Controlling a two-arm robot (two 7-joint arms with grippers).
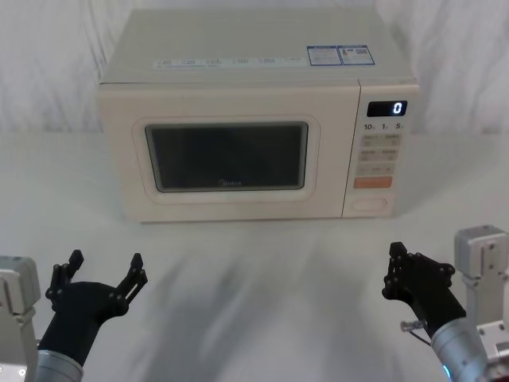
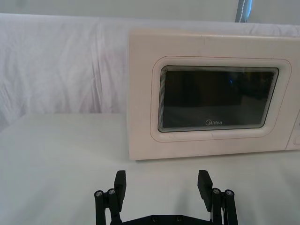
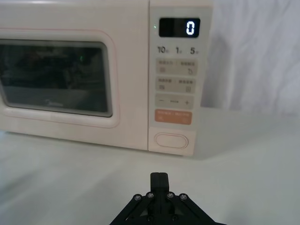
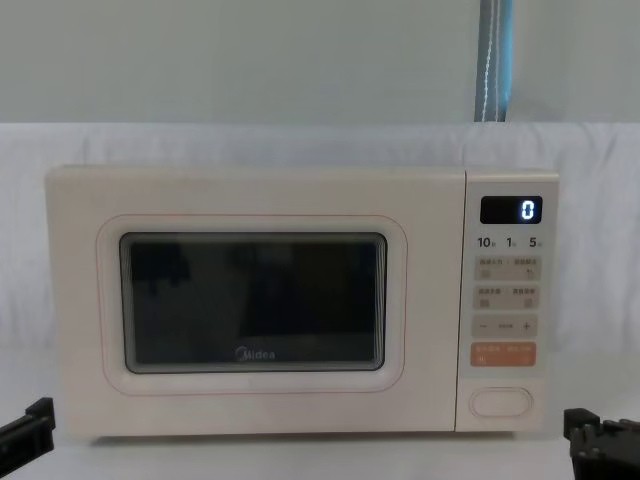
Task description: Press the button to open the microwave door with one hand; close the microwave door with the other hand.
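This looks like a staged test set-up in a lab or studio, not a lived-in kitchen. A white cloth (image 2: 61,70) hangs as a creased backdrop behind the scene, and the worktop (image 1: 262,270) is covered in the same plain white. A single cream Midea microwave (image 4: 300,300) stands alone on it. Above the cloth the chest view shows a bare pale wall (image 4: 250,60) with a blue-grey vertical strip (image 4: 495,60).

Soft, even, bright light washes out the white table (image 1: 262,270). Faint grey shadows lie under the microwave (image 1: 254,119); its window (image 4: 253,303) shows dim reflections. Near grippers look slightly blurred, perhaps from closeness.
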